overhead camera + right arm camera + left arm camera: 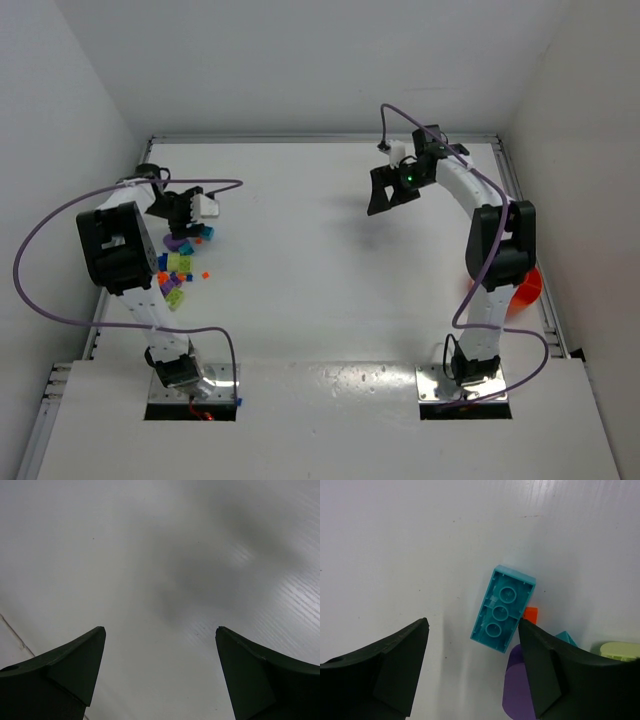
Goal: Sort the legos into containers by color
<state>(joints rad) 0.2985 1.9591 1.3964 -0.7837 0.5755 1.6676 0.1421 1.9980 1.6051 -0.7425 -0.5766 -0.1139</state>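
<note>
Left wrist view | left hand (472,625) released, over upturned cyan brick (502,609) near counter's (320,300) left edge | brick off-centre, near one finger: centre first, then pinch its narrow width, avoiding purple brick (517,692) | right hand (160,630) released | bowl (528,288) at right edge

No text, label, brand, number or sign is legible in any view. The cyan brick (502,609) lies close to the camera with its hollow side up; no lettering can be read on it.
</note>
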